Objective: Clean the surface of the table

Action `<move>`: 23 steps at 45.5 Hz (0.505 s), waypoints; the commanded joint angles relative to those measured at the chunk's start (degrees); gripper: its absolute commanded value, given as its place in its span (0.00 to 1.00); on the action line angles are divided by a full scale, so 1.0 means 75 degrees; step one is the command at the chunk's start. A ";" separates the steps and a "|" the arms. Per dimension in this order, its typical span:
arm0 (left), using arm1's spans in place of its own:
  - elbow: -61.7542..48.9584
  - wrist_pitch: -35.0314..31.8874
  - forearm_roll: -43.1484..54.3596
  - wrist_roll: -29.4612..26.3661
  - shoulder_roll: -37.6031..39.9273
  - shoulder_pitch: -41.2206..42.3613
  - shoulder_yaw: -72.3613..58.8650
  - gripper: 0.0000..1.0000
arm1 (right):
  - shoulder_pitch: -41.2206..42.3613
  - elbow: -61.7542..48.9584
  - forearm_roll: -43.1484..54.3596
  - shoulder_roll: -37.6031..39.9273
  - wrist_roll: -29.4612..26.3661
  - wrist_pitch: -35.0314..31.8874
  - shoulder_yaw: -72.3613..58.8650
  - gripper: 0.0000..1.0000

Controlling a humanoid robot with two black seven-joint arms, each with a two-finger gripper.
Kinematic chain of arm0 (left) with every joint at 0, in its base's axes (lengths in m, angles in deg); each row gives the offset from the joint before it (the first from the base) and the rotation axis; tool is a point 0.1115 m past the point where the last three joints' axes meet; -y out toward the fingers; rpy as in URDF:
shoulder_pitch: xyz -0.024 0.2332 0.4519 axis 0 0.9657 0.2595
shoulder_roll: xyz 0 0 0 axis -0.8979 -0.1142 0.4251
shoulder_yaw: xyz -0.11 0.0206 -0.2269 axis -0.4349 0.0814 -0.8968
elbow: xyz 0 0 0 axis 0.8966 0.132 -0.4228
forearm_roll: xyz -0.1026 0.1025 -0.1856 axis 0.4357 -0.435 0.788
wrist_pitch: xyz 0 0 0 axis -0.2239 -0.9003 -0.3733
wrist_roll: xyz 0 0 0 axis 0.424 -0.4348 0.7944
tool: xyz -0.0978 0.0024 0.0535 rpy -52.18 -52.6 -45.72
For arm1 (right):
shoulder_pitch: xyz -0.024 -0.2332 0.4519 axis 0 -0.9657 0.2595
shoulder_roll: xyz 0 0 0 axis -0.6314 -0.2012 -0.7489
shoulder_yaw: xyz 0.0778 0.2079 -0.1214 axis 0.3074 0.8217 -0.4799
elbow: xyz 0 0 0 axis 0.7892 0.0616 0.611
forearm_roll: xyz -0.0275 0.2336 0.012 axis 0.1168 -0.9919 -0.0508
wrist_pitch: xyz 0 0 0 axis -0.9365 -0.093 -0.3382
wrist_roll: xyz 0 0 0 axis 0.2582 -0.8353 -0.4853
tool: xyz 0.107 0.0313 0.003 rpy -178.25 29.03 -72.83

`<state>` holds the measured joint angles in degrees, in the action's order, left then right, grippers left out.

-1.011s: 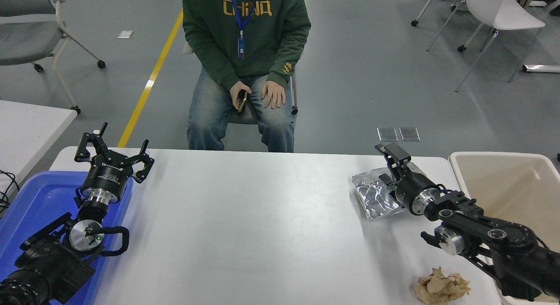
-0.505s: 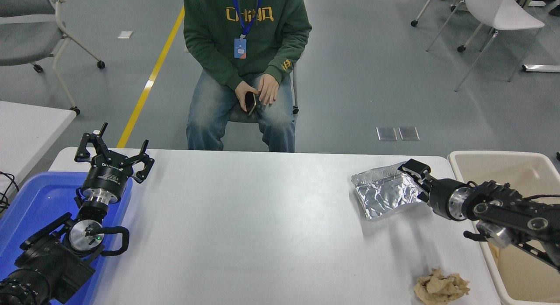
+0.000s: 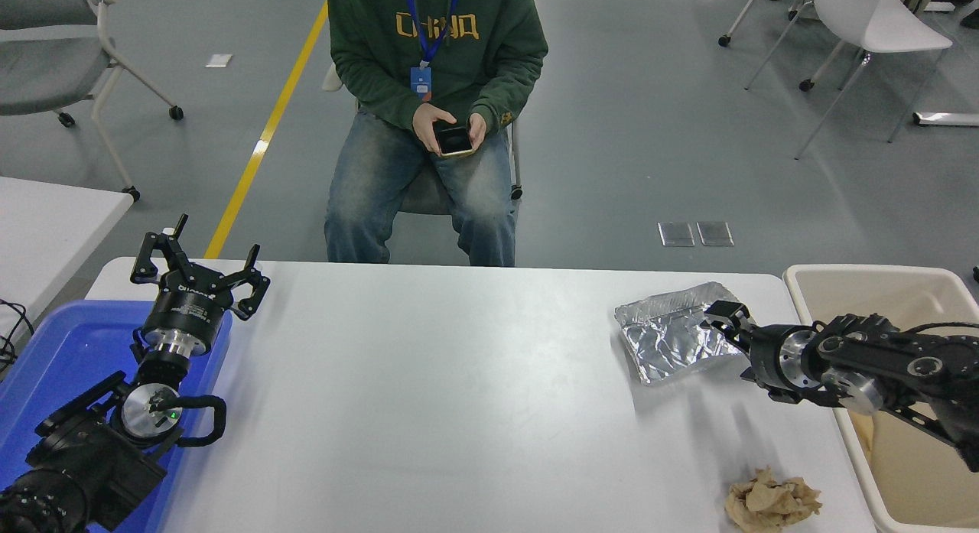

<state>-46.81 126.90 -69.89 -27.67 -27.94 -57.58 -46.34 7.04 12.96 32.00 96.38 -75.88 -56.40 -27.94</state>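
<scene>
Head view: right claw (image 3: 723, 319) is open at the right edge of a crinkled silver foil sheet (image 3: 669, 340), which lies flat on the smooth white table (image 3: 459, 380). Crumpled tan paper (image 3: 771, 500) sits nearer the camera; beige bin (image 3: 902, 284) just right. Left claw (image 3: 200, 269) parked wide over a blue tray (image 3: 61, 349).

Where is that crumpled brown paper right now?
The crumpled brown paper lies at the table's near right corner, beside the beige bin.

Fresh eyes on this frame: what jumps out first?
The crinkled silver foil bag near the table's far right, with the right gripper at its right edge. Next, the crumpled brown paper wad at the near right edge, and the blue bin under the parked left gripper.
</scene>
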 commanded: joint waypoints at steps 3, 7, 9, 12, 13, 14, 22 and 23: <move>0.0000 0.0006 0.0000 0.0000 0.0000 0.0000 0.0000 1.00 | 0.0017 -0.0831 -0.0295 -0.0834 -0.0113 -0.0155 -0.0138 1.00; 0.0000 -0.0006 0.0000 0.0000 0.0000 -0.0012 0.0000 1.00 | -0.0030 -0.1077 -0.0295 -0.1034 -0.0113 -0.0331 -0.0149 1.00; 0.0000 0.0006 0.0000 0.0000 0.0000 0.0000 0.0000 1.00 | -0.0042 -0.1194 -0.0283 -0.1093 -0.0113 -0.0366 -0.0173 1.00; 0.0000 -0.0006 0.0000 0.0000 0.0000 0.0000 0.0000 1.00 | -0.0030 -0.1335 -0.0283 -0.1151 -0.0113 -0.0378 -0.0430 1.00; 0.0000 -0.0006 0.0000 0.0000 0.0000 0.0000 0.0000 1.00 | -0.0030 -0.1382 -0.0295 -0.1175 -0.0113 -0.0378 -0.0523 1.00; 0.0000 0.0006 0.0000 0.0000 0.0000 0.0000 0.0000 1.00 | -0.0030 -0.1417 -0.0306 -0.1210 -0.0113 -0.0390 -0.0594 1.00; 0.0000 -0.0006 0.0000 0.0000 0.0000 0.0000 0.0000 1.00 | -0.0030 -0.1792 -0.0248 -0.1421 -0.0113 -0.0413 -0.0735 0.99; 0.0000 0.0006 0.0000 0.0000 0.0000 0.0000 0.0000 1.00 | -0.0042 -0.1815 -0.0225 -0.1456 -0.0113 -0.0413 -0.0735 0.99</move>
<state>-46.81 126.89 -69.89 -27.67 -27.94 -57.58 -46.34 6.87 3.12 29.94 87.99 -76.65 -58.95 -31.61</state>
